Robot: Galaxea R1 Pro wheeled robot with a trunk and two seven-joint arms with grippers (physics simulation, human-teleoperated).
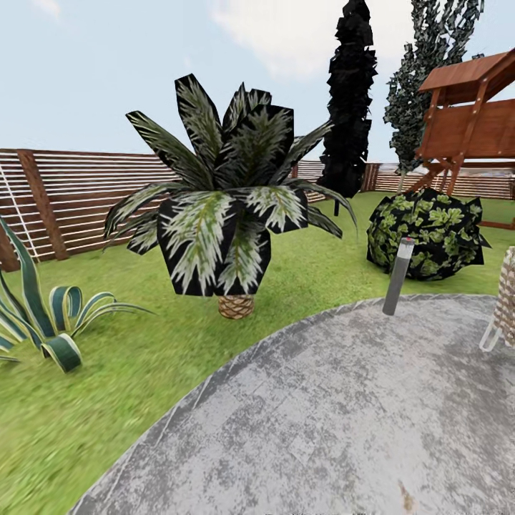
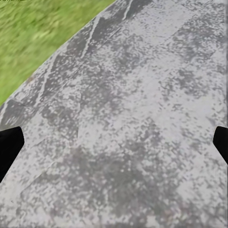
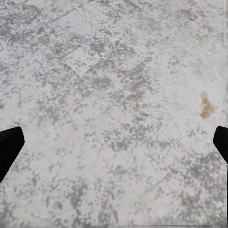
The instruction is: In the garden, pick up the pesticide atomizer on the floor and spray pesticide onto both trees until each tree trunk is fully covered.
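Both hands, left hand [image 2: 114,142] and right hand [image 3: 114,142], hang spread and empty over grey paving [image 1: 343,429]; a sprayer bottle should be light, best gripped at its neck

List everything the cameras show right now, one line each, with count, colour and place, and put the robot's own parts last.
Short palm: one, dark green and white fronds, woven brown trunk, on the lawn at centre.
Striped agave-like plant: one, green with pale edges, lawn at left.
Round bush: one, dark green mottled, lawn at right.
Conifers: two, black-green, by the fence at back.
Garden light post: one, grey, at the paving's edge.
Wooden play structure: one, red-brown, back right.
Fence: one, brown horizontal slats, along the back.
Woven chair, partly seen: one, beige, right edge.
Paving: grey stone, foreground.
Lawn: green.
Left gripper: black fingertips, apart, over paving.
Right gripper: black fingertips, apart, over paving.
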